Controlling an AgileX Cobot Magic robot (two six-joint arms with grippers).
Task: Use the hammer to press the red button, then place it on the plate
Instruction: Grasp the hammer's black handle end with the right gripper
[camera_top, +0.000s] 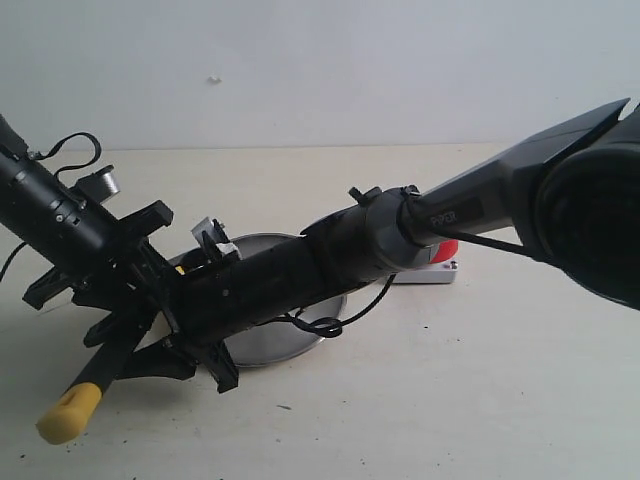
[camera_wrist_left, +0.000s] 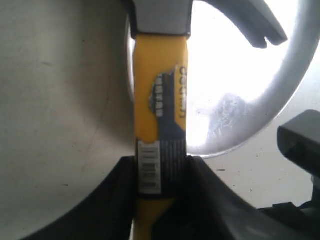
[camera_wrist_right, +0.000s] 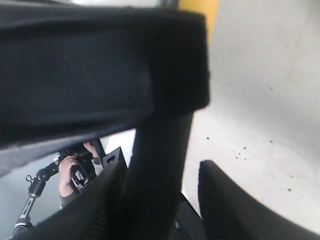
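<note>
Left arm (camera_top: 55, 215) slants down from 10 o'clock. Left gripper (camera_wrist_left: 161, 167) fingers (camera_wrist_left: 117, 200) clamp the hammer (camera_wrist_left: 160, 100) on its yellow shaft, w/ the head over the plate (camera_wrist_left: 280, 112). Right arm (camera_top: 450, 210) reaches across from 2 o'clock. Right gripper (camera_wrist_right: 162, 170) fingers (camera_wrist_right: 225, 200) straddle the black grip w/ a gap on one side, not pinching. Hammer's yellow butt sticks out at 7 o'clock of plate. Red button (camera_top: 447, 250) sits at 3 o'clock of plate, half hidden behind right arm. Desk (camera_top: 450, 400) is cream & speckled, wall (camera_top: 350, 70) plain pale
</note>
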